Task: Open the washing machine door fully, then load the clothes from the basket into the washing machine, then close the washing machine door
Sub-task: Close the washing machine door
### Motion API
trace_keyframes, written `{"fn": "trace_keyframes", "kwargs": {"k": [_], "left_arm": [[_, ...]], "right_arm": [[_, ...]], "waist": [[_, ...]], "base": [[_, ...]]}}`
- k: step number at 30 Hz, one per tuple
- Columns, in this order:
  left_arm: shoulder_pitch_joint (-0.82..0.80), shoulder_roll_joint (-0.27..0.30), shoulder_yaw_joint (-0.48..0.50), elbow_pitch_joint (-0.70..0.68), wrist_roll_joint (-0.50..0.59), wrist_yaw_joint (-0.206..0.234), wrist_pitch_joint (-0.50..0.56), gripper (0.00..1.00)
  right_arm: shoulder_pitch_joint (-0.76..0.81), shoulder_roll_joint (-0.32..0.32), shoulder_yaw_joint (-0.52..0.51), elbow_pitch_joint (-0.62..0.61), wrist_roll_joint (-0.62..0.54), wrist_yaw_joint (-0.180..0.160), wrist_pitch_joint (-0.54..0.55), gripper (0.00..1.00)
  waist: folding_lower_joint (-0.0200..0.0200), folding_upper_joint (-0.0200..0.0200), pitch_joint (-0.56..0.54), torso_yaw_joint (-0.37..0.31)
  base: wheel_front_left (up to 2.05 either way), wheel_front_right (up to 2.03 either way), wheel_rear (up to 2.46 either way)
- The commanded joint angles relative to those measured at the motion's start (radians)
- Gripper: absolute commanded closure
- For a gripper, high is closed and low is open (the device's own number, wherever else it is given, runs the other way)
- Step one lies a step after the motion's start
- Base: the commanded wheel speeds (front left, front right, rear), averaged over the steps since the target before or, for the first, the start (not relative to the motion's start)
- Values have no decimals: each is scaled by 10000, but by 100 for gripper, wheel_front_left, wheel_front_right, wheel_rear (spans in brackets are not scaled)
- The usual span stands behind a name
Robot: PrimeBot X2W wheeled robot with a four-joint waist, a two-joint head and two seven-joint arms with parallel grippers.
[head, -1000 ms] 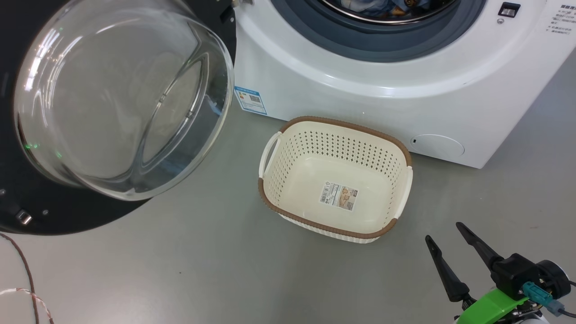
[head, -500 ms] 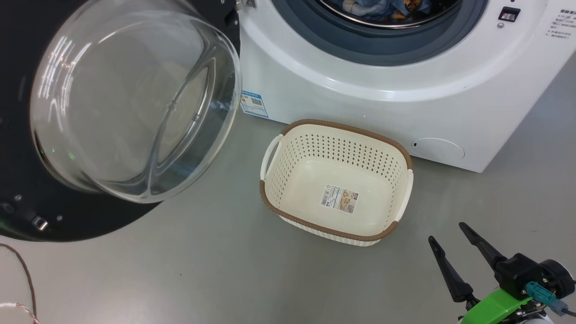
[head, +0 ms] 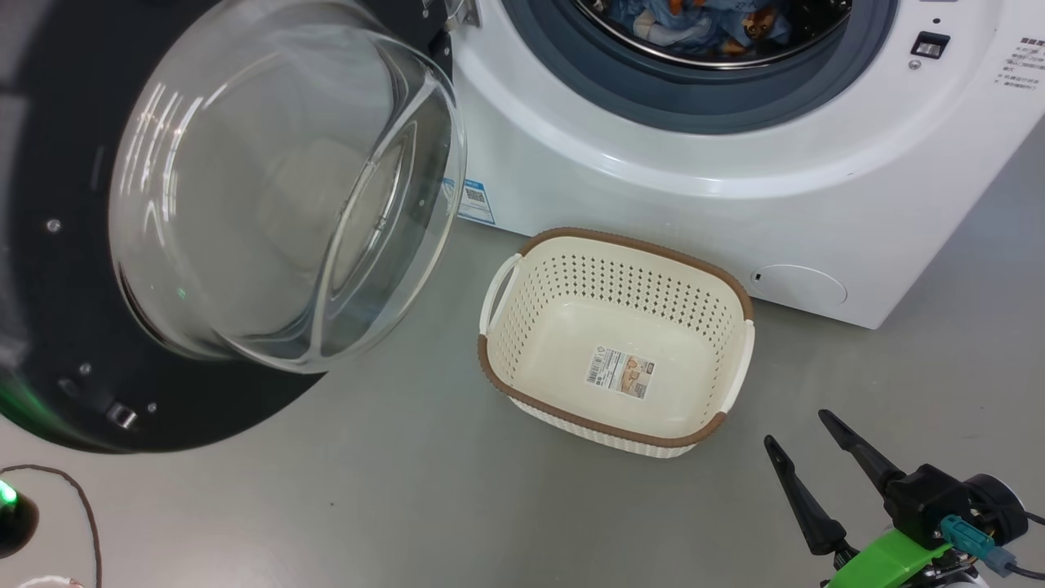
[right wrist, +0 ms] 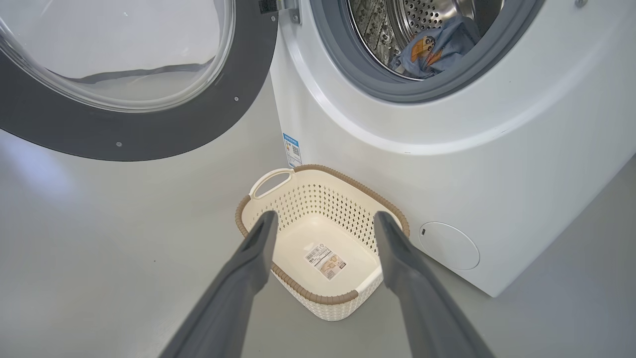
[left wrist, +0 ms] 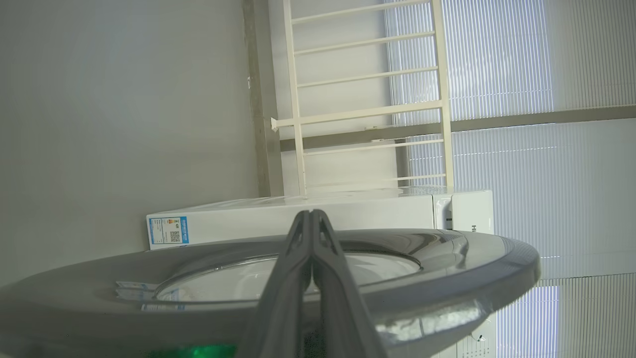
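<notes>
The washing machine door (head: 73, 343) stands open at the left of the head view, its glass bowl (head: 286, 188) bulging toward me. The white washing machine (head: 653, 163) holds the light blue clothes (head: 702, 20) in its drum. On the floor in front, the cream basket (head: 539, 327) contains nothing but its label sticker. My right gripper (head: 798, 430) hovers open to the basket's right and nearer me. In the right wrist view the right gripper (right wrist: 326, 216) frames the basket (right wrist: 318, 199), with the clothes (right wrist: 432, 47) above. My left gripper (left wrist: 312, 213) is shut, lying along the door's outer face (left wrist: 472, 263).
Grey floor (head: 408, 490) surrounds the basket. A brown cable (head: 82, 506) and a dark part with a green light (head: 8, 506) sit at the lower left. A white rack (left wrist: 367, 99) and window blinds stand behind the machine (left wrist: 298, 216).
The door has swung a little to the right, toward the machine. The head view has shifted slightly, so more of the drum shows. The right gripper has hardly moved.
</notes>
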Motion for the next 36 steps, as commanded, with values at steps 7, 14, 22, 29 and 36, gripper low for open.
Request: {"fn": "trace_keyframes", "kwargs": {"k": [7,14,22,29,36], "left_arm": [[361,160,36,-606,-1,-30,664,100],[709,-89,12,-1191,-189,-31,1399,100],[1266,-534,-45,-2126,-330,-31,2273,100],[1664,-1118,-310,-2938,-298,-31,2741,100],[2082,-1712,-681,-3769,-364,-31,3109,100]], "right_arm": [[62,3,120,-217,73,16,-46,0],[71,273,-58,-204,30,16,-46,0],[56,587,-241,-251,0,16,-46,0],[108,819,-415,-312,-29,16,-46,0],[140,1071,-481,-349,-40,16,-46,0]], "waist": [[0,0,8,-112],[0,0,6,-116],[0,0,-82,-127],[0,0,-129,-124],[0,0,-258,-238]], "base": [[0,0,0],[0,0,0],[0,0,0],[0,0,0],[0,0,0]]}}
